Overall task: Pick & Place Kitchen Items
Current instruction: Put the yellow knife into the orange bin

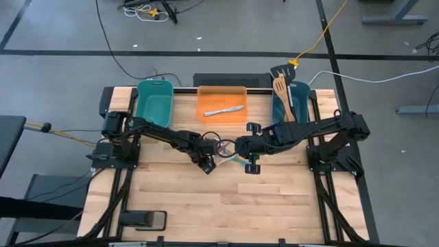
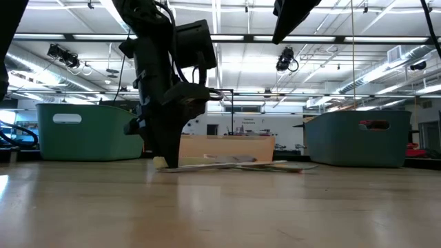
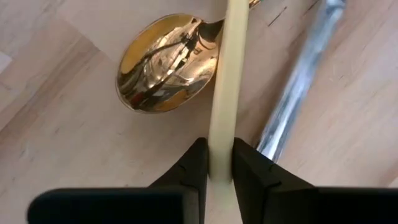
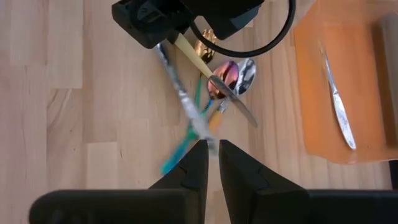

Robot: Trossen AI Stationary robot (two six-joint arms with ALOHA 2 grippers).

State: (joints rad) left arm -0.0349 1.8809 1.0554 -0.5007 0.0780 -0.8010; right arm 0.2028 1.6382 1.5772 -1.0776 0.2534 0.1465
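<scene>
Wooden tabletop [image 1: 206, 206] carries a small utensil pile [image 1: 226, 152] at centre. Left gripper [image 3: 217, 163], at the pile's nine o'clock, pinches a cream handle [image 3: 225, 81] beside the gold spoon [image 3: 163, 62]. Lift straight, slowly, avoiding snags. Right gripper [image 4: 211, 160] hovers nearly closed, empty, at three o'clock.
</scene>
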